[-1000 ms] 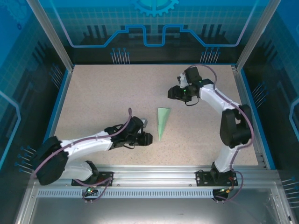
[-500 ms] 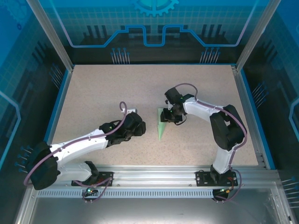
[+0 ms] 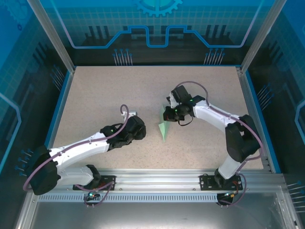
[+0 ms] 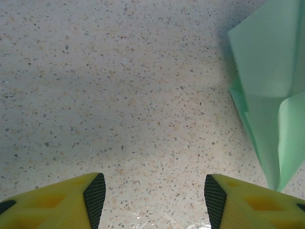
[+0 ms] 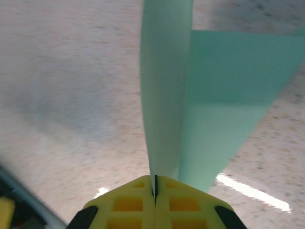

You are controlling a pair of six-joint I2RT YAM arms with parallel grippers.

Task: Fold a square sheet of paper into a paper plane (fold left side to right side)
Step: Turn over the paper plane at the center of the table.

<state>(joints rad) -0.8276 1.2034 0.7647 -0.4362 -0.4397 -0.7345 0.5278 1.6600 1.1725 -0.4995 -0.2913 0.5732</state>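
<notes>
The paper plane [image 3: 163, 130] sits near the middle of the desk [image 3: 105, 95], between the two arms. Its long axis runs from far to near, and its sharp tip points toward the near edge where the arm bases are. The wide tail end is at the right pincer [image 3: 167, 114], which hides that end from above, so the top view does not show how the paper is gripped.

The right wrist view does show it. The right pincer [image 5: 155, 191] is pressed together on a thin upright fold of the green paper [image 5: 164, 86], which rises straight out from between the yellow tips. A broader flap spreads off to the right, and its far corner is cut off by the frame edge. This view is blurry.

The left pincer [image 3: 142, 130] is just beside the plane on its left and not touching it. In the left wrist view its yellow fingers [image 4: 90, 195] stand apart over bare speckled desk with nothing between them. The plane [image 4: 267, 71] lies to the right there. Its overlapping layers narrow to a point at the lower right, and the top and right side are cut off.
</notes>
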